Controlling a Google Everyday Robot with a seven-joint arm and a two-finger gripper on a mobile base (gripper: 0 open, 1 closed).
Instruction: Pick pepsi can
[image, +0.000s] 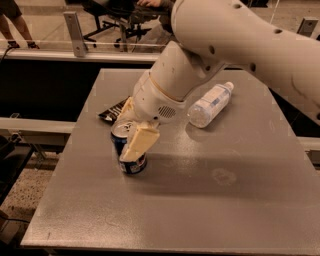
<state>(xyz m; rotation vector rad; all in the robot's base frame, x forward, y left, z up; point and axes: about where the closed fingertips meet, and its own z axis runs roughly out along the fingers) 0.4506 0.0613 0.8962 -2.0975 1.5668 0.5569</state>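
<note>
— Since the pepsi can (120, 133) sits left of the middle of the tabletop (215, 205), is anything on it?
— Yes. The hand (131, 145) is closing around it: one cream finger (140, 140) lies across its front, the other behind. The can leans a little, base down.
— And around it?
— A dark snack wrapper (112, 113) lies just behind. A clear water bottle (211, 104) lies on its side, apart to the right.

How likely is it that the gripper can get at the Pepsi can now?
Probably yes: the gripper sits right at the Pepsi can; the water bottle and snack wrapper lie farther back.
</note>
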